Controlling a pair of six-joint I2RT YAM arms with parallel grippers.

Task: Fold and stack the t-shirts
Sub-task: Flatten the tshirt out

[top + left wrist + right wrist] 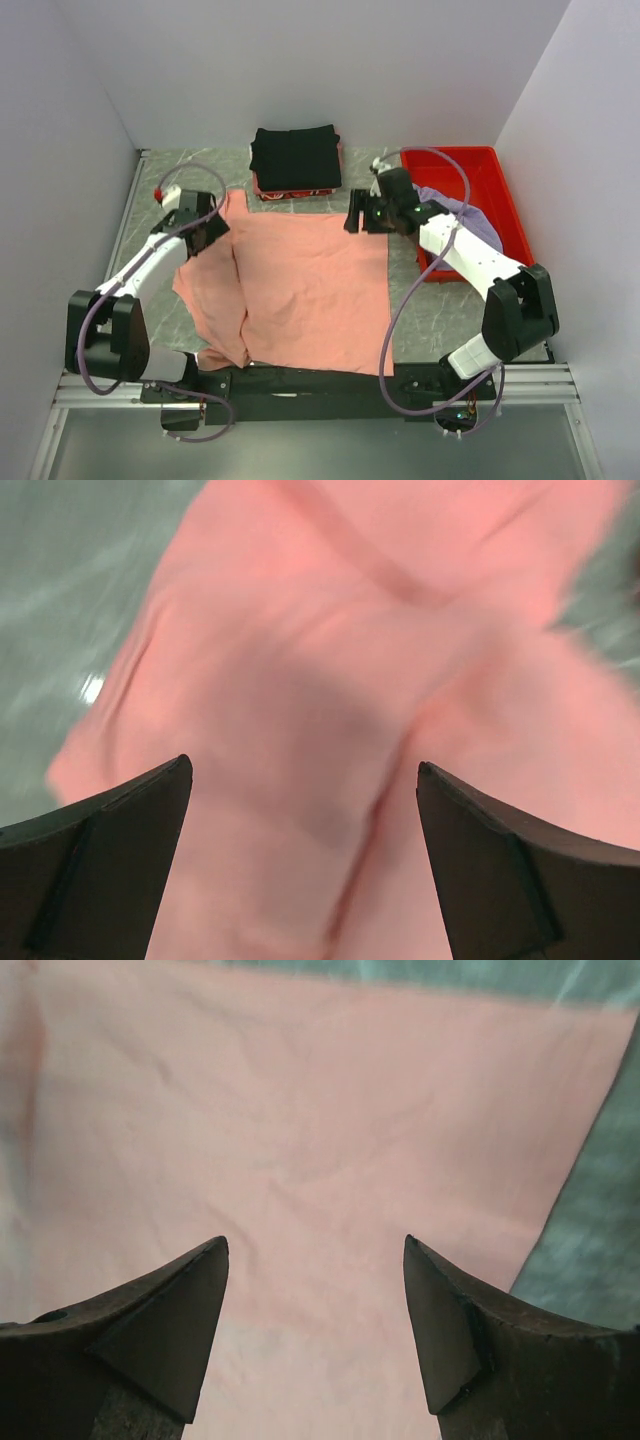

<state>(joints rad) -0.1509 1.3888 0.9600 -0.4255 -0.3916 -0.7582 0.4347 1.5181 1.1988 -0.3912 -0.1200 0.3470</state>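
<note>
The salmon-pink t-shirt [300, 285] lies spread on the table, its left side folded over and rumpled. It fills the left wrist view [330, 680] and the right wrist view [320, 1130]. My left gripper [212, 228] is open above the shirt's far left sleeve. My right gripper [357, 214] is open above the shirt's far right corner. Neither holds cloth. The black t-shirt [295, 157] sits in a neat rectangular fold at the back. The lavender-purple t-shirt [462, 212] lies in the red tray [503, 190], partly hidden by the right arm.
White walls close the table on the left, back and right. A red-edged item [296, 192] lies under the black shirt. A small red part [158, 191] sits on the left arm's wrist. Grey marbled table [440, 310] shows right of the pink shirt.
</note>
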